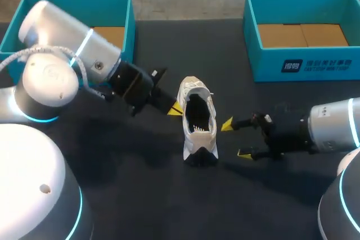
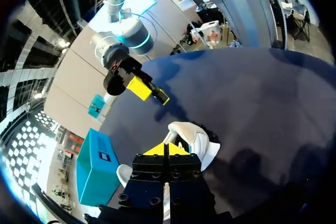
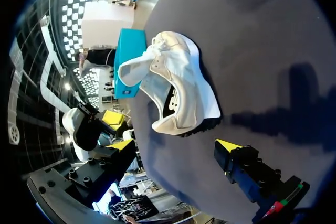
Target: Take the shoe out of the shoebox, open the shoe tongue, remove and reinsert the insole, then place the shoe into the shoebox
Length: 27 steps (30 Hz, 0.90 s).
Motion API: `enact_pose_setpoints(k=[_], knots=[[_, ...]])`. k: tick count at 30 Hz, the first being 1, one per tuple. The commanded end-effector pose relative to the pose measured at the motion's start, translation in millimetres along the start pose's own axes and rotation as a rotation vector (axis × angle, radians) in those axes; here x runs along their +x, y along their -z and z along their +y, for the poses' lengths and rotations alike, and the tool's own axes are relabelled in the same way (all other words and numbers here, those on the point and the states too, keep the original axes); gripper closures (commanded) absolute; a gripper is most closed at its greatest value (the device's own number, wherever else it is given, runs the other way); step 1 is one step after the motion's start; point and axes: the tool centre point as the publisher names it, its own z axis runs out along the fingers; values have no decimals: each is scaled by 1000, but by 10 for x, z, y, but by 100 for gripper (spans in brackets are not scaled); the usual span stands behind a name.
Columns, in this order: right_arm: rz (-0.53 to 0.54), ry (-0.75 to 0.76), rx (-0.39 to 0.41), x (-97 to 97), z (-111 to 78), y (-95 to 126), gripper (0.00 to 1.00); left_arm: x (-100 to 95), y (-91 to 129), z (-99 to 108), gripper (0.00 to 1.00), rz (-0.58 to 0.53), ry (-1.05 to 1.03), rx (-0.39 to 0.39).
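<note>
A white shoe [image 1: 198, 119] stands upright on the dark table [image 1: 140, 195], its opening facing up, toe toward the far side. My left gripper [image 1: 175, 109] is shut, its yellow tips right at the shoe's left side; nothing shows between them. In the left wrist view the shut left gripper [image 2: 166, 149] points at the shoe [image 2: 198, 141] just ahead. My right gripper [image 1: 235, 139] is open, just right of the shoe's heel part. The right wrist view has the shoe [image 3: 178, 87] ahead of the open right gripper [image 3: 174, 145], apart from both fingers.
One teal shoebox [image 1: 126, 12] stands at the far left behind my left arm. Another teal shoebox [image 1: 304, 63] is at the far right; both show cardboard bottoms. My left arm's shadow falls on the table left of the shoe.
</note>
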Motion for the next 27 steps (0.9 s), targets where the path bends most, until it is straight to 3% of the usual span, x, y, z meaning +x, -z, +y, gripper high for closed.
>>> enact_pose_setpoints(k=[1, 8, 15, 27], knots=[[3, -8, 9, -88, -42, 496, 0, -89, 31, -26, 100, 176, -12, -24], [-16, -32, 22, -206, -53, 700, 0, -177, 29, -45, 100, 343, -43, -68], [-16, -32, 22, -206, -53, 700, 0, -222, 59, -107, 100, 540, -108, -132], [-16, -32, 22, -206, -53, 700, 0, -222, 74, -112, 100, 544, -115, -148]])
